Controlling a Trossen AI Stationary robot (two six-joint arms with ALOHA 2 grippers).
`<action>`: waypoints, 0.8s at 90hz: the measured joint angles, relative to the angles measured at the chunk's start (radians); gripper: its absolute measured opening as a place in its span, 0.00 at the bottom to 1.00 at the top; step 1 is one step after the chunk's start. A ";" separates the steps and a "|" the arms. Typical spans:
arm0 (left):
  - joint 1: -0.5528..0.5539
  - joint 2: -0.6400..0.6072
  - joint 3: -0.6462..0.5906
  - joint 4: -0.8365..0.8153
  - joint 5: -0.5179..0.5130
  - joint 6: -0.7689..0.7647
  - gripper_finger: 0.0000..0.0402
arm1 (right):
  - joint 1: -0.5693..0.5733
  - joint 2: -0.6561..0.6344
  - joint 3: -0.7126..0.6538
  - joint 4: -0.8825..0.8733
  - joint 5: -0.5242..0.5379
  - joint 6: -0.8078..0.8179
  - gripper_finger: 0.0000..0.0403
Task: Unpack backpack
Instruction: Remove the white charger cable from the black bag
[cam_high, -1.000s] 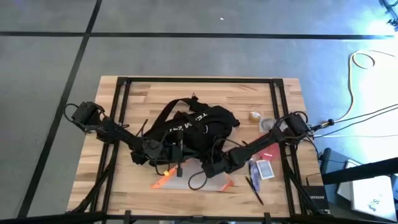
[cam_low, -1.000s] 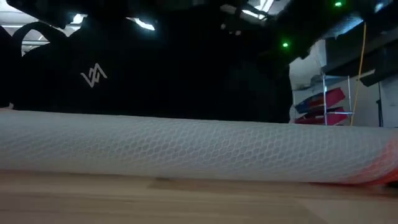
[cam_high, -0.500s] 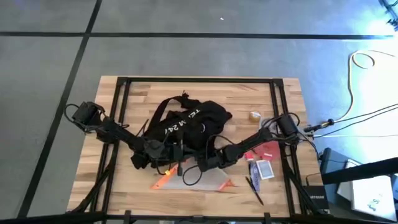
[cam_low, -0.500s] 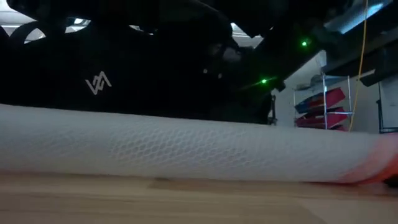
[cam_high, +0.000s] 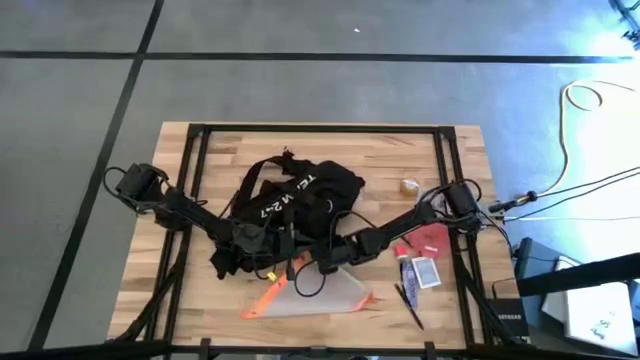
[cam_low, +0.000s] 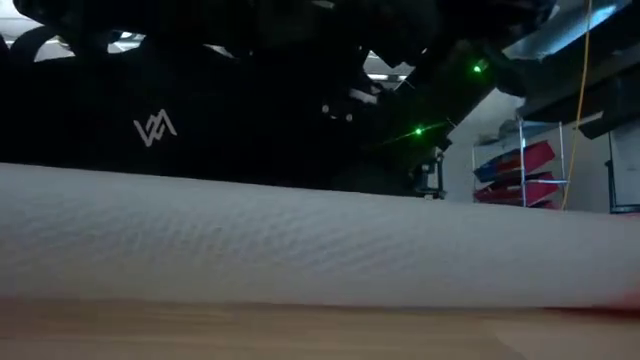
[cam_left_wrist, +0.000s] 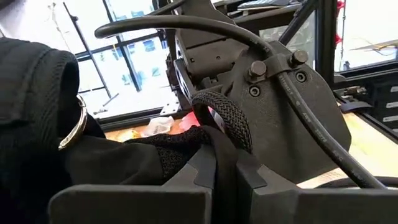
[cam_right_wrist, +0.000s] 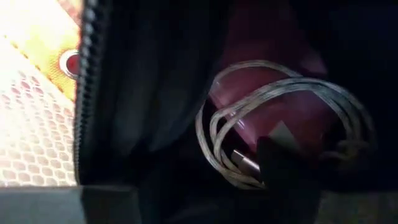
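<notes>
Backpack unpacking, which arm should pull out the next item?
Right. Its tool is at the backpack opening, with a coiled cable straight ahead inside. The left tool is shut on backpack fabric, holding it.

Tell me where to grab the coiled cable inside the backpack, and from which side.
Grip the coiled cable across its bundled loops, probably near the plug end, entering straight through the backpack's zipper opening as the right gripper already faces. The strands lie stacked together, so one pinch should catch several.
</notes>
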 joint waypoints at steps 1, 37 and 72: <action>0.000 0.000 0.000 0.000 0.001 0.000 0.00 | 0.002 0.000 0.000 -0.002 -0.001 -0.001 0.53; -0.002 0.000 0.002 -0.023 0.022 0.003 0.00 | 0.015 -0.041 -0.002 -0.134 -0.013 0.014 0.44; -0.005 -0.003 0.006 -0.036 0.027 0.005 0.00 | 0.014 -0.117 -0.005 -0.231 -0.175 0.082 0.20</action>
